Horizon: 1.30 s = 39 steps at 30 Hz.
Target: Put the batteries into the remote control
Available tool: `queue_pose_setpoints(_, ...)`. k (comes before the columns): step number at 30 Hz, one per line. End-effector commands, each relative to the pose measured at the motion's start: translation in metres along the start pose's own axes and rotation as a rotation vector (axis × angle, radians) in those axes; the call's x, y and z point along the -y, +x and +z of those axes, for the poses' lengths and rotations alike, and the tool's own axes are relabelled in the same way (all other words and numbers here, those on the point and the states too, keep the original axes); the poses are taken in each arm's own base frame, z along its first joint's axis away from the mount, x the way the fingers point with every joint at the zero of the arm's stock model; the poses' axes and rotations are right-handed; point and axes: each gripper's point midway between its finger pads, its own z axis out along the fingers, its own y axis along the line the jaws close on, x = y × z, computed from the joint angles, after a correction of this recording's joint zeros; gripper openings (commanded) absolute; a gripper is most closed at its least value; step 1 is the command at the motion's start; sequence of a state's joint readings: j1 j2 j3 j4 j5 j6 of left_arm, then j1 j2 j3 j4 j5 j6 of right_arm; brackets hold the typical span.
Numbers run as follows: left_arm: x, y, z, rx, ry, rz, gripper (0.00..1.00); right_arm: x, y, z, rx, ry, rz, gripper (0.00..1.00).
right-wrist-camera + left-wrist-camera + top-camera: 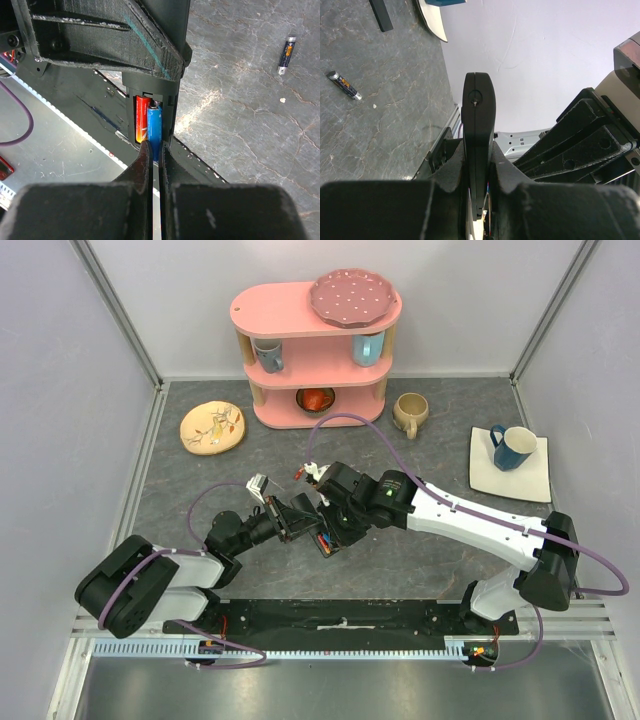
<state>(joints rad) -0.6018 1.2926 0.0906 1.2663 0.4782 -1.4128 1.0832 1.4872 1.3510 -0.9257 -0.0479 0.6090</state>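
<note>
My left gripper [297, 518] [479, 156] is shut on the remote control [477, 120], a slim black bar held on edge above the table. In the right wrist view the remote control [172, 107] shows its open recess, with a red battery [142, 124] and a blue battery [154, 131] side by side in it. My right gripper [155, 148] [328, 523] is shut with nothing between its fingers, and its tips rest against the lower end of the blue battery. A dark loose battery [343, 85] [286, 54] lies on the table.
A black strip [381, 14] lies flat on the table beyond the loose battery. A pink shelf [315, 350] stands at the back with a tan mug [409, 413] beside it. A yellow plate [212, 426] is back left. A blue mug on a white plate [535, 480] is at the right.
</note>
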Motion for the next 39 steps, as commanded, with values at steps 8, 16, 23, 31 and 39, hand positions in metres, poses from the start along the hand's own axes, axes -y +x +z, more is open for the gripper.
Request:
queue_pose_setpoints(8,0.06,0.001,-0.007,-0.004,0.237,0.128,0.02,0.012,0.004,-0.004,-0.024,0.052,-0.004,0.15)
queue_pose_setpoints(16,0.057,0.002,-0.008,-0.008,0.229,0.126,0.02,0.011,-0.002,-0.006,-0.009,0.051,-0.005,0.25)
queue_pose_setpoints(23,0.056,0.002,-0.008,-0.01,0.225,0.128,0.02,0.009,-0.004,-0.009,0.0,0.044,-0.004,0.32)
queue_pose_setpoints(31,0.052,0.003,-0.007,-0.011,0.21,0.129,0.02,0.005,-0.007,-0.014,0.015,0.026,-0.001,0.37)
queue_pose_setpoints(39,0.05,0.002,-0.006,-0.01,0.202,0.13,0.02,0.0,-0.008,-0.018,0.017,0.0,-0.011,0.4)
